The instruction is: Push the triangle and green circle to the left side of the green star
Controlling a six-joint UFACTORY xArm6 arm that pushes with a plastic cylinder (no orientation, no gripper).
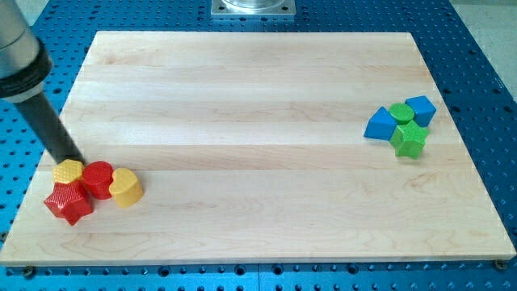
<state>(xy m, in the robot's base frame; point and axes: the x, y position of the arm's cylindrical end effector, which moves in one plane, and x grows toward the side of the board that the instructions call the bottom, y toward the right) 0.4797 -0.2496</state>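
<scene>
A blue triangle (380,124), a green circle (401,111) and a green star (409,139) lie bunched at the view's right, with a blue cube (421,109) touching the circle. The triangle is left of the star and the circle is just above it. My tip (74,159) is far away at the view's lower left, touching the top of a yellow block (68,171).
At the lower left a red star (69,202), a red circle (98,179) and a yellow heart (126,187) cluster with the yellow block. The wooden board (258,97) sits on a blue perforated table (485,48).
</scene>
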